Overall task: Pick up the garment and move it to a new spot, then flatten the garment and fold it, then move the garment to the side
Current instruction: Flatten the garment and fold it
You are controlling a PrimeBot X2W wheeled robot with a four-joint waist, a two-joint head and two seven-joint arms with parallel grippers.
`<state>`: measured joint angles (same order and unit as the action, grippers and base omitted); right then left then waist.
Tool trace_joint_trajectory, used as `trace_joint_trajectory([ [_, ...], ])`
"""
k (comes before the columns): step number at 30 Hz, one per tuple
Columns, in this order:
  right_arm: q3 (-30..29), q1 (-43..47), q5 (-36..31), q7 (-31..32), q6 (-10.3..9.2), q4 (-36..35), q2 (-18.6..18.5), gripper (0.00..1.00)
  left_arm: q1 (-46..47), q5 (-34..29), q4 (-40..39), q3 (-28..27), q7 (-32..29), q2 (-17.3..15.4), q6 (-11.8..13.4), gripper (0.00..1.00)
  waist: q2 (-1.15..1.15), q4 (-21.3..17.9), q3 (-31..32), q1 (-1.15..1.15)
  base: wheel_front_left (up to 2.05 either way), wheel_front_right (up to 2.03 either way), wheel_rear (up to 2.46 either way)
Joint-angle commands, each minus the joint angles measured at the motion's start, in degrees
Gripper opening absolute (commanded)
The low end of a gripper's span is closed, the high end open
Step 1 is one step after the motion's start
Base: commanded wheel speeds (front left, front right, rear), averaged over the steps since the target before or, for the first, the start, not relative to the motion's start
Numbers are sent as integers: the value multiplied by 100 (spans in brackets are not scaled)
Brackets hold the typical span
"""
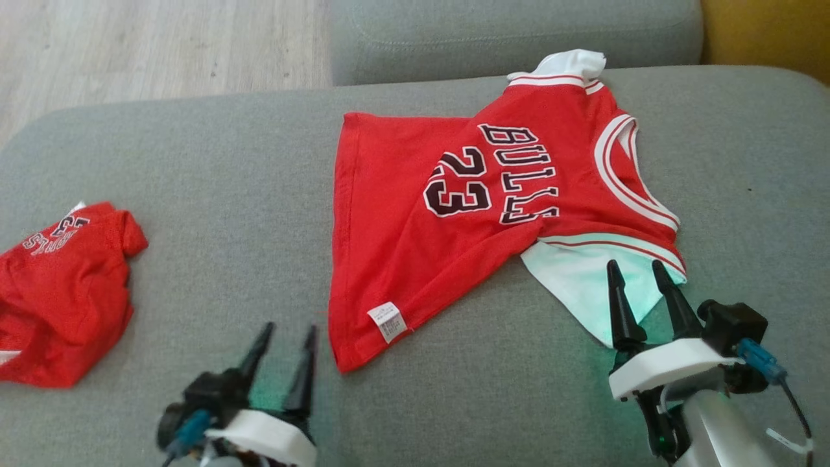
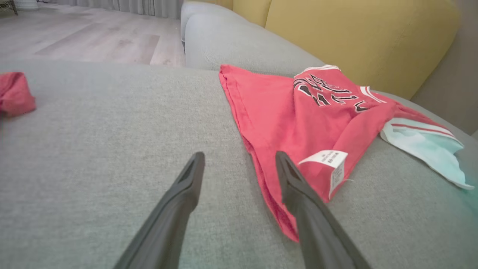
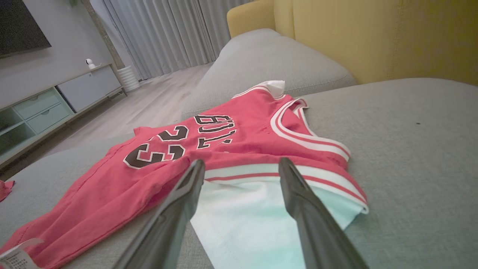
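While the head view shows the red jersey (image 1: 415, 259) spread on the grey sofa (image 1: 227, 162), the left wrist view has the left pincer (image 2: 239, 154) open and empty just beside its hem corner, and the right wrist view has the right pincer (image 3: 242, 160) open over its white sleeve (image 3: 242, 224).
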<state>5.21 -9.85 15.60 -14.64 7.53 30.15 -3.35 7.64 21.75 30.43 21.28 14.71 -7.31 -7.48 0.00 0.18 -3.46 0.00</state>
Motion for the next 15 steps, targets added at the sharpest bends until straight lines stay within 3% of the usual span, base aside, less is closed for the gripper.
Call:
trace_joint_trajectory([
  [1, 112, -99, -52, -36, -4, -207, 33, 100, 97, -64, -193, -277, 29, -30, 47, 100, 0, -20, 29, 0, 0, 0, 0],
  [8, -59, 32, -471, -36, -4, -325, 43, 100, -316, -724, -682, -1287, 29, 336, 282, 100, 0, -79, 197, 0, 0, 0, 0],
  [15, -8, 122, -612, -36, -4, -208, 45, 100, -431, -955, -687, -1494, 29, 435, 208, 100, 0, -68, 236, 0, 0, 0, 0],
])
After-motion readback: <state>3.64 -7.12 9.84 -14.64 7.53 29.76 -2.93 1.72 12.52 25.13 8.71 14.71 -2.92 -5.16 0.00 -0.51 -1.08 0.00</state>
